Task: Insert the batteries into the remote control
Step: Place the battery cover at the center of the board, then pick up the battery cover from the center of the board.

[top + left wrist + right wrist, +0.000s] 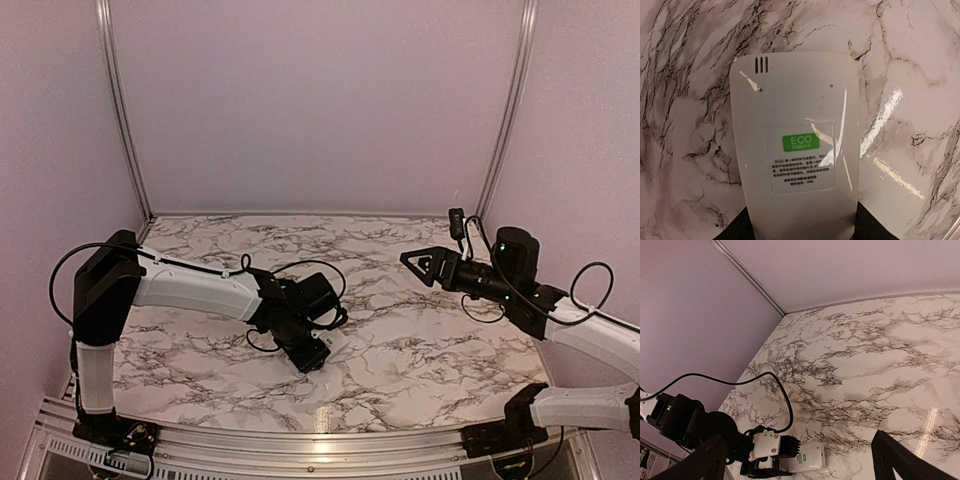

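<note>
Table [420, 330]: a glossy slab, white veined in grey and black, walled on three sides; I see streaks of reflected light on it in both wrist views. Lying on it, left of centre, is the remote control [795, 150], plain back uppermost, a green ECO label showing.

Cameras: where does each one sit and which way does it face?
Top external: above, behind, looking down at the marble table; left arm and right arm show.
Left wrist: on the left hand, looking along the remote control; fingers at bottom.
Right wrist: on the raised right hand, facing the left hand; open fingers at bottom.
Both wrist views show the remote control.
</note>
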{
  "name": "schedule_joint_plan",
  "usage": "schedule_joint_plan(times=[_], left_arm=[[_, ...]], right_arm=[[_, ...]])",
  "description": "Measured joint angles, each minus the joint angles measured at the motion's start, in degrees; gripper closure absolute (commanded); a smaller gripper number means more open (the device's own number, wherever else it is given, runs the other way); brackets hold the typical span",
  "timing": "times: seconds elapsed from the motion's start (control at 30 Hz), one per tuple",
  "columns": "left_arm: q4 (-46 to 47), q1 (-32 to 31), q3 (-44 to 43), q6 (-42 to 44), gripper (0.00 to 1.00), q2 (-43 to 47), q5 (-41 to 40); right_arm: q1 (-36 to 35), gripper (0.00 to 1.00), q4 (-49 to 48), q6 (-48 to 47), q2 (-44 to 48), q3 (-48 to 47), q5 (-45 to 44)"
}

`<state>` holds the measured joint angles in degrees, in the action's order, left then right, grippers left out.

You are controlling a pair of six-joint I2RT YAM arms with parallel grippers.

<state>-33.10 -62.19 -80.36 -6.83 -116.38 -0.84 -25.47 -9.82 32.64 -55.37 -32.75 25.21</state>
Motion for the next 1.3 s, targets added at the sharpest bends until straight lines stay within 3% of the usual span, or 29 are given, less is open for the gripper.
schedule_joint_plan(times=[0.37,0.5,0.63,0.8,0.97,1.3], left_arm=[[-0.63,0.02,-0.48,0.81,0.08,-0.72,1.31],[0.02,0.63,0.61,0.52,0.05,1.51,0.96],[2.23,4.83,5.55,-0.55,0.13,10.82,-0.07],[4.79,15.93,8.66,-1.95,0.34,19.74,-2.71],[5.64,21.44,8.66,-2.71,0.47,17.77,-3.65],[5.95,22.14,8.61,-2.78,0.59,8.55,-3.45]], right_arm=[[0.0,0.01,-0.39,-2.14,0.42,0.11,-0.15],[0.0,0.01,-0.44,-2.91,-0.15,0.11,-0.09],[0.0,0.02,-0.5,-4.33,-0.39,0.11,0.92],[0.0,0.04,-0.76,-5.7,-1.97,-0.2,3.52],[0.02,0.06,-0.87,-6.08,-4.04,-0.24,5.92],[0.02,0.09,-1.42,-6.21,-5.16,-0.55,8.68]])
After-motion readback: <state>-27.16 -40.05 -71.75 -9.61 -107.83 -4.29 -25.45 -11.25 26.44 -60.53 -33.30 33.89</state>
